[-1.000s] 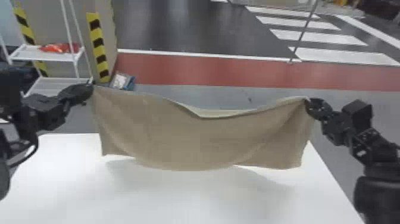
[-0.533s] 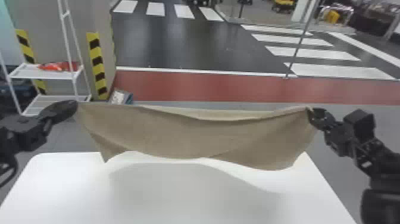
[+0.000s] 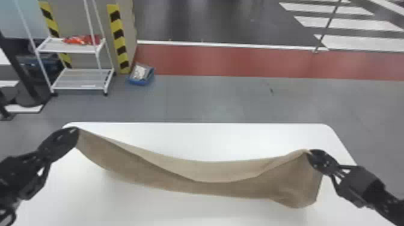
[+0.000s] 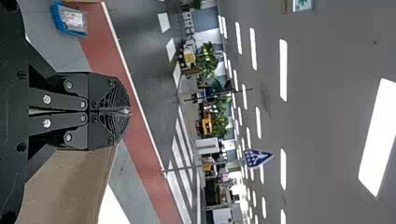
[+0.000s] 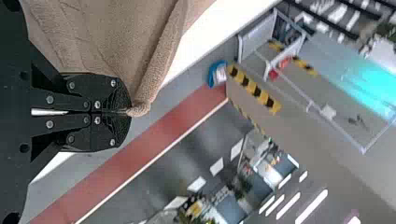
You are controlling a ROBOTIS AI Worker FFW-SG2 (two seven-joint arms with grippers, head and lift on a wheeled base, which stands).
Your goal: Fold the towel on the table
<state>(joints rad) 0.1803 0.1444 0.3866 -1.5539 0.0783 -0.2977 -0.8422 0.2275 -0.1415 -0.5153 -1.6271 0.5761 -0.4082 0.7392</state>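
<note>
In the head view my left gripper (image 3: 75, 132) and right gripper (image 3: 309, 153) hold the tan towel (image 3: 192, 186) stretched between them by its upper corners, sagging in the middle over the white table (image 3: 210, 138). The left wrist view has the left gripper (image 4: 127, 110) closed, with the towel (image 4: 70, 182) hanging alongside it. A rolled towel corner (image 5: 156, 60) is pinched at the tips of the right gripper (image 5: 128, 112) in the right wrist view. Whether the towel's lower edge touches the table is hard to tell.
Behind the table stands a white shelf rack (image 3: 81, 79) at the left, beside a striped pillar (image 3: 118, 39). A blue box (image 3: 140, 75) lies on the floor near it. The table's far edge runs behind the towel.
Both grippers now show lower in the head view, the towel with them. The towel hangs in a deeper sag, and the head view has more of the table's far side behind it.
</note>
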